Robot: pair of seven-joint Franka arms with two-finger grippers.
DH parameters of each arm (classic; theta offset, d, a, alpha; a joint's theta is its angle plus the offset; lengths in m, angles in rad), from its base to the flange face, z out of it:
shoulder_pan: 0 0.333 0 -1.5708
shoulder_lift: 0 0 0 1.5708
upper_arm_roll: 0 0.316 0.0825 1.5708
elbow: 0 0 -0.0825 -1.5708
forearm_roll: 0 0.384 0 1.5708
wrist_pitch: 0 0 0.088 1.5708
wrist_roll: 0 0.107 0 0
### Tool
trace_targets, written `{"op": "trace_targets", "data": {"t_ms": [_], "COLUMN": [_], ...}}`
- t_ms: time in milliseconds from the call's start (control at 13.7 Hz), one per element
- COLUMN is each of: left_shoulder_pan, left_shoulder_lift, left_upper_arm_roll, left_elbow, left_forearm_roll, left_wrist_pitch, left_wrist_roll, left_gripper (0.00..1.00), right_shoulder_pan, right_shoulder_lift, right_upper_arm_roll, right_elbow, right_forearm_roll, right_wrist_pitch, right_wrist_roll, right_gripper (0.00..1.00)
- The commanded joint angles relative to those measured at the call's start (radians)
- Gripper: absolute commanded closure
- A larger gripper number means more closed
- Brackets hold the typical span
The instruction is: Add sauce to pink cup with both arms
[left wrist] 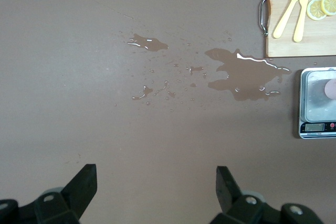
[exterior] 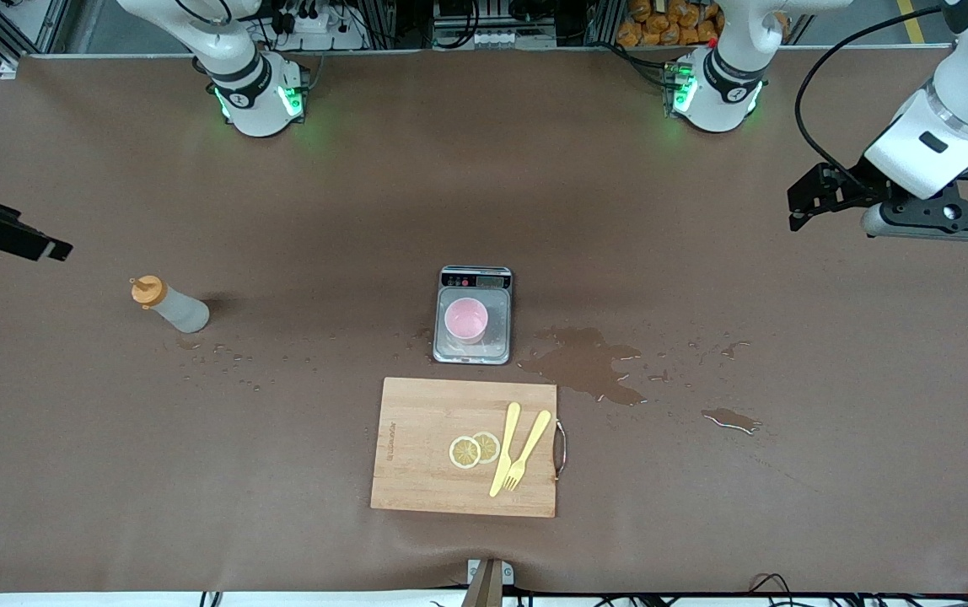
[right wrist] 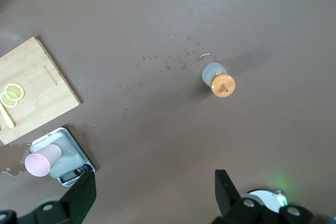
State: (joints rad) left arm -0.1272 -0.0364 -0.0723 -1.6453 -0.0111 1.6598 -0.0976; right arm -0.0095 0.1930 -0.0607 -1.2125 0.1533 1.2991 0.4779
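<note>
The sauce (exterior: 170, 306) stands upright toward the right arm's end of the desk (exterior: 282, 219); pink cup (exterior: 466, 320) sits on the scale (exterior: 473, 315). Left gripper (left wrist: 156, 184) and right gripper (right wrist: 155, 188) hover with fingers wide open, empty.

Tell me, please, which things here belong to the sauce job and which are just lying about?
For the job:
- whitish squeeze bottle with orange cap, standing
- pale pink plastic cup, on the scale

Lying about:
- grey kitchen scale
- wooden cutting board
- lemon slices
- yellow knife and fork
- spilled puddles
</note>
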Motion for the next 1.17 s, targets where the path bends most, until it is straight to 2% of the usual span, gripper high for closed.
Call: {"op": "trace_targets", "data": {"t_ms": [0,147,220,440,659,1099], "left_shoulder_pan": [0.008,0.009,0.009,0.008,0.009,0.008], "left_shoulder_lift": [-0.022,-0.023,-0.023,-0.023,-0.023,-0.030], "left_upper_arm_roll": [-0.006,-0.004,-0.004,-0.004,-0.004,-0.004], "left_elbow": [-0.005,-0.005,-0.005,-0.005,-0.005,-0.008], "left_forearm_roll": [0.020,0.020,0.020,0.020,0.020,0.020], "left_wrist_pitch": [-0.014,-0.014,-0.014,-0.014,-0.014,-0.017], "left_wrist_roll": [0.013,0.013,0.013,0.013,0.013,-0.001], "left_gripper": [0.00,0.00,0.00,0.00,0.00,0.00], "right_shoulder_pan": [0.000,-0.010,-0.009,-0.013,-0.046,-0.047], "right_shoulder_lift": [-0.102,-0.174,-0.184,-0.196,-0.196,-0.188], "right_upper_arm_roll": [0.006,0.006,0.007,0.018,0.079,0.081], "right_elbow": [-0.145,-0.278,-0.303,-0.308,-0.303,-0.277], "right_forearm_roll": [-0.038,-0.038,-0.038,-0.040,-0.086,-0.109], "right_wrist_pitch": [0.106,0.216,0.238,0.244,0.262,0.262], "right_wrist_roll": [-0.051,-0.105,-0.105,-0.108,-0.108,-0.117], "right_gripper": [0.00,0.00,0.00,0.00,0.00,0.00]}}
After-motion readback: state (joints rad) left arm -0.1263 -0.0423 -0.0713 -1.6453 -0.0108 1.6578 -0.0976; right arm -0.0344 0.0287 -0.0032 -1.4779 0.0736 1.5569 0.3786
